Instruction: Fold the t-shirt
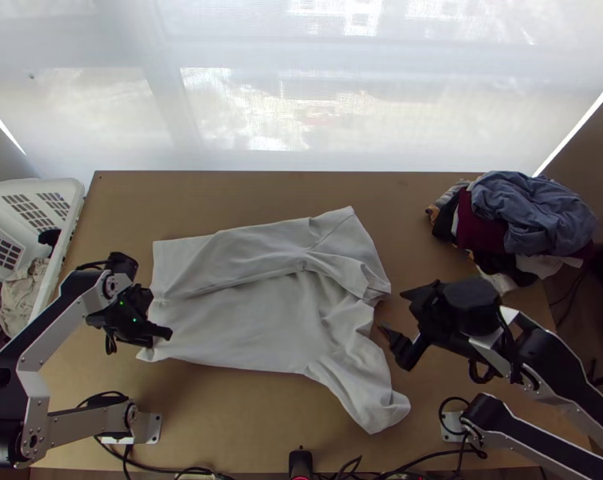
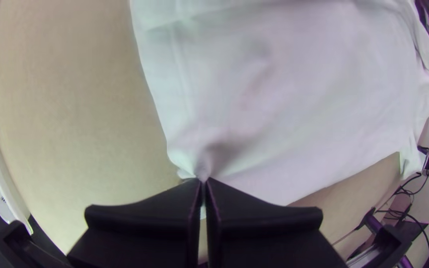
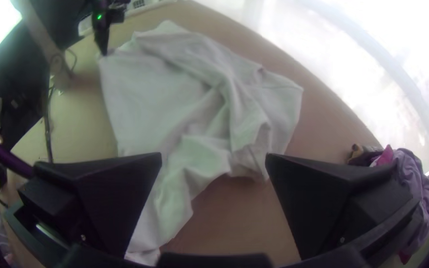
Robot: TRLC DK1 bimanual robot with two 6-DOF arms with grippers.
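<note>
The white t-shirt lies on the table with its far part folded over in a long flap and its collar and sleeve end rumpled at the right. At its near left corner is my left gripper; in the left wrist view the left gripper is shut on the bunched corner of the t-shirt. My right gripper stands beside the shirt's right end, fingers wide apart. In the right wrist view, the right gripper has the rumpled t-shirt beyond its empty gap.
A pile of dark and blue clothes lies at the table's far right corner. A white basket with cloth in it stands at the left edge. Cables run along the near edge of the table.
</note>
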